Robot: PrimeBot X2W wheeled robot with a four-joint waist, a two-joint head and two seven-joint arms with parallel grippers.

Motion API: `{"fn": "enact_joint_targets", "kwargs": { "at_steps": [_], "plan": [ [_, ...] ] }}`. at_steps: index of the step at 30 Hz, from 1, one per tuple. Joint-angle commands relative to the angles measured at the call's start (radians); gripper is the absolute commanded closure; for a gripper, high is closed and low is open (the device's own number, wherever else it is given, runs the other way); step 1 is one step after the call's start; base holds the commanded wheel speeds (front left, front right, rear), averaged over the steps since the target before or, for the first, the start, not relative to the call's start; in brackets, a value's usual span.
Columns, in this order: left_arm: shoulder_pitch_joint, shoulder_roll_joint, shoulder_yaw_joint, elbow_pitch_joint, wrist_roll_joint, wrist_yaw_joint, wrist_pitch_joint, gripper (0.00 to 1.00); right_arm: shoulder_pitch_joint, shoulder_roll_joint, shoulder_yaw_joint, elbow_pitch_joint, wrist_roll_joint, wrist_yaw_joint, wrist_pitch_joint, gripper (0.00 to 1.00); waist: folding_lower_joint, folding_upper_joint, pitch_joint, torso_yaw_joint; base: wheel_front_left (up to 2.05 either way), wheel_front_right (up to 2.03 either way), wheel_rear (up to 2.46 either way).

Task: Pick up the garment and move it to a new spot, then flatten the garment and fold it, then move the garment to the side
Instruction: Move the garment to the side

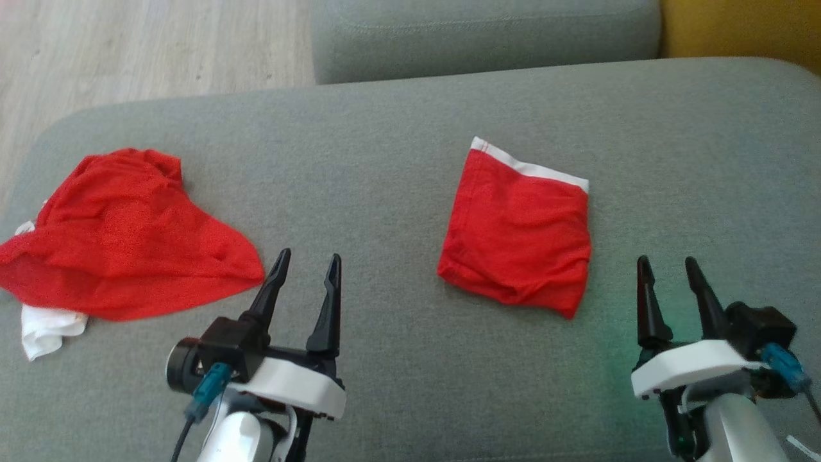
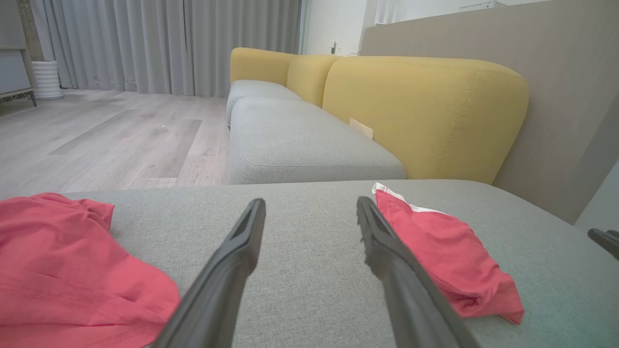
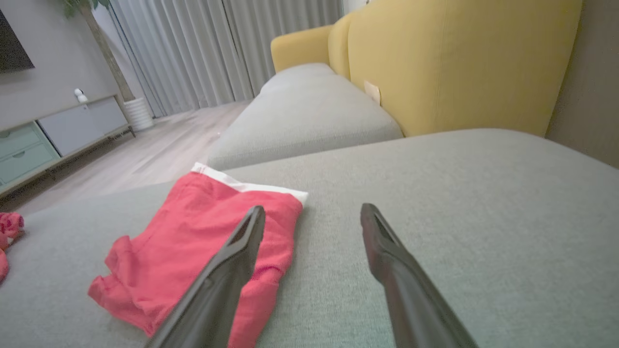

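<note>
A red garment [image 1: 516,231] with a white waistband lies folded into a square on the grey sofa cushion [image 1: 385,173]; it also shows in the left wrist view [image 2: 445,256] and the right wrist view [image 3: 193,241]. A second red garment [image 1: 122,234] lies crumpled at the cushion's left end, over a white piece of cloth [image 1: 45,330]. My left gripper [image 1: 308,255] hovers open between the two garments, nothing between its fingers [image 2: 309,200]. My right gripper [image 1: 667,260] stands open just right of the folded garment, also holding nothing [image 3: 312,208].
Another grey seat cushion [image 1: 481,38] lies beyond the far edge, with yellow backrests [image 2: 420,106] to the right. Wooden floor [image 1: 128,45] lies past the cushion's left and far edges. A grey cabinet [image 3: 58,130] and curtains stand across the room.
</note>
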Motion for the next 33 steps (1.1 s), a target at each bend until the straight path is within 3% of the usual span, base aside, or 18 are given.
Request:
{"fn": "enact_joint_targets", "kwargs": {
  "at_steps": [1,8,15,31,32,33],
  "plan": [
    [-0.055,0.003,0.025,-0.03,0.01,-0.006,-0.008,0.0,-0.052,-0.002,0.024,-0.013,-0.006,-0.001,0.01,0.0,0.0,0.0,0.014,0.014,0.0,0.0,0.0],
    [-0.076,0.003,0.014,-0.021,0.014,-0.015,-0.008,0.0,-0.137,-0.002,0.022,0.092,0.054,-0.001,0.081,0.0,0.0,0.0,0.05,0.06,0.0,0.0,0.0],
    [-0.093,0.003,0.003,-0.018,0.018,-0.021,-0.008,0.0,-0.253,-0.002,-0.022,0.279,0.145,-0.001,0.161,0.0,0.0,0.0,0.081,0.109,0.0,0.0,0.0],
    [-0.121,0.003,0.007,-0.055,0.031,-0.029,-0.008,0.0,-0.434,-0.002,0.078,0.555,0.231,-0.001,0.149,0.0,0.0,0.0,0.132,0.122,0.0,0.0,0.0],
    [-0.124,0.003,0.006,-0.055,0.032,-0.03,-0.008,0.0,-0.441,-0.002,0.088,0.57,0.231,-0.001,0.147,0.13,0.0,0.0,0.135,0.119,0.0,0.0,0.0],
    [-0.126,0.003,0.006,-0.055,0.034,-0.032,-0.008,0.0,-0.449,-0.002,0.096,0.582,0.229,-0.001,0.141,0.83,0.0,0.0,0.139,0.115,0.0,0.0,0.0]
  ]
}}
